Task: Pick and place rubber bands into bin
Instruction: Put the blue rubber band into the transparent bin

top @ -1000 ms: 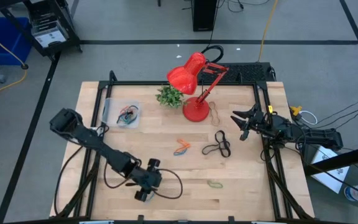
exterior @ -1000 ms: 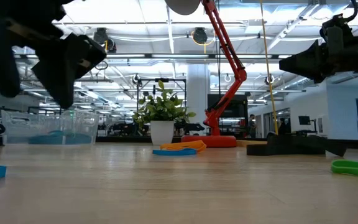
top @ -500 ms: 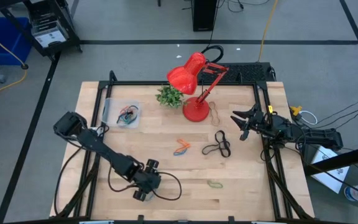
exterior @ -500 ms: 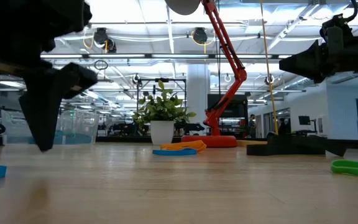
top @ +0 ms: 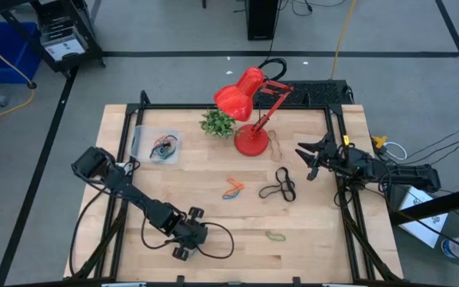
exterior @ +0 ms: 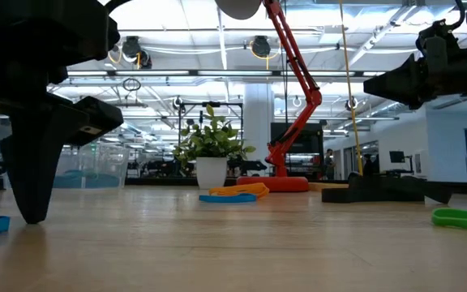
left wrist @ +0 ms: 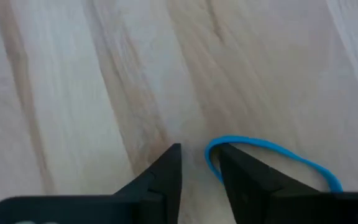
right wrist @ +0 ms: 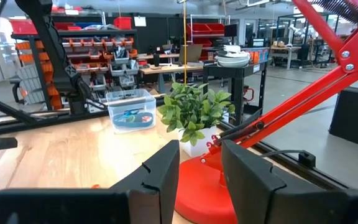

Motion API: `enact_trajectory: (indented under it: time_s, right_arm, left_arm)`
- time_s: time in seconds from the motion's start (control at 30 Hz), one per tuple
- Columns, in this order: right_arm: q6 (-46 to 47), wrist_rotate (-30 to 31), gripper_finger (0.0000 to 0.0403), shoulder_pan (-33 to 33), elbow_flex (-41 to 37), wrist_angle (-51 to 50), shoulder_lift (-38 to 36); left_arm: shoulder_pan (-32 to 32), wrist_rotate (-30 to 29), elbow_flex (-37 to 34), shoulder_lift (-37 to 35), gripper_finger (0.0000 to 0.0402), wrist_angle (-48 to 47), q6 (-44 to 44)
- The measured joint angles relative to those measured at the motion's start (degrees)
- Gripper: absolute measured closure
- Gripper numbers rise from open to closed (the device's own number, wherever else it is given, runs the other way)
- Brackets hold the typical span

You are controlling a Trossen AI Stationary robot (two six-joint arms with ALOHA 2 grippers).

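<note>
A blue rubber band [left wrist: 272,151] lies flat on the wood near the table's front left. My left gripper [left wrist: 197,149] points steeply down over it, open. Its fingertips are low at the table [exterior: 10,217], and the band's end [left wrist: 210,158] lies in the gap between them. The clear bin [top: 156,147] stands at the far left with several bands inside. Orange and blue bands [top: 233,189], black bands [top: 280,187] and a green band [top: 275,235] lie loose on the table. My right gripper [top: 309,159] waits open and level at the right edge. My left gripper comes at the blue band from above, slanting. The band's curved end [left wrist: 209,163] lies close against the inner side of one finger [left wrist: 241,177], which hides the rest of that end. Whether the finger touches the band I cannot tell. The band lies flat on the table.
A red desk lamp [top: 249,100] and a small potted plant [top: 217,122] stand at the far middle, with a brown band [top: 277,143] by the lamp's base. A black cable [top: 221,243] loops beside the left gripper. Bare wood lies between the bin and the left gripper.
My left gripper has sunk toward the table at the front left until its fingertips are down by the blue band. Its fingers have drawn closer together. The band has stayed where it lay.
</note>
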Motion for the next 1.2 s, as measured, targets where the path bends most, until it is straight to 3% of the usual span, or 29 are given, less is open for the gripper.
enact_trajectory:
  time_s: [0.37, 0.7, 1.0, 1.2]
  right_arm:
    - [0.0, -0.01, 0.0289, -0.01, 0.0, -0.02, 0.78]
    - [0.0, 0.0, 0.0289, 0.01, 0.0, -0.02, 1.05]
    - [-0.02, 0.0, 0.0289, 0.01, 0.0, 0.0, 1.09]
    - [-0.15, 0.02, 0.0289, 0.0, -0.01, 0.0, 1.11]
  left_arm:
    - [-1.44, 1.93, -0.02, 0.2, 0.0331, 1.52, -0.67]
    - [-1.4, -1.42, -0.09, 0.22, 0.0394, 1.52, -1.4]
    - [0.35, -2.53, -0.28, -0.58, 0.0396, 5.95, -9.01]
    - [2.51, -3.65, -0.24, -5.75, 0.0398, 8.44, -13.67]
